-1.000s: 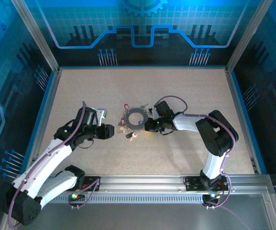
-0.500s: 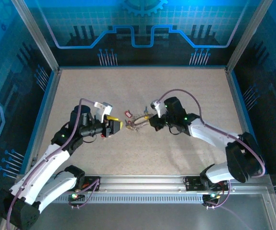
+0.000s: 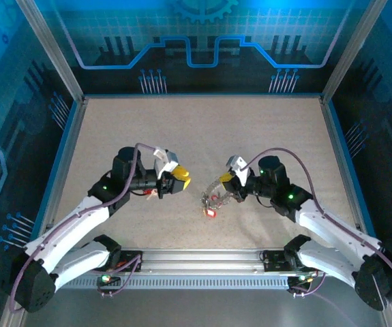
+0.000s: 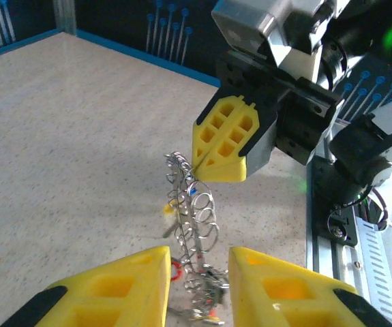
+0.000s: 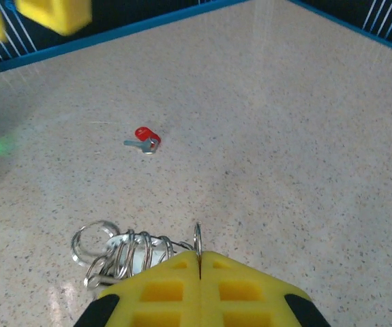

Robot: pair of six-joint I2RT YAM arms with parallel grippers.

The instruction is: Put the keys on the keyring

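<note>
My right gripper [image 3: 227,181] is shut on the keyring [image 3: 213,197], a dark jagged metal ring that hangs edge-on above the table with several small wire loops on it. In the right wrist view the fingers [image 5: 182,286] pinch its rim [image 5: 198,238]. Keys dangle from it, with a red one [image 3: 210,213] lowest. My left gripper [image 3: 179,178] faces the keyring from the left, a short way off. In the left wrist view its fingertips [image 4: 199,266] stand apart, and the keyring [image 4: 190,218] hangs just beyond them. One red key [image 5: 143,139] lies loose on the table.
The speckled beige table [image 3: 202,129] is bounded by blue walls and an aluminium rail [image 3: 202,259] at the near edge. The loose red key [image 3: 151,194] lies close under the left arm's wrist.
The right gripper has lifted the keyring off the table and carried it nearer and to the right. The left gripper has swung right towards it, and its jaws have narrowed.
</note>
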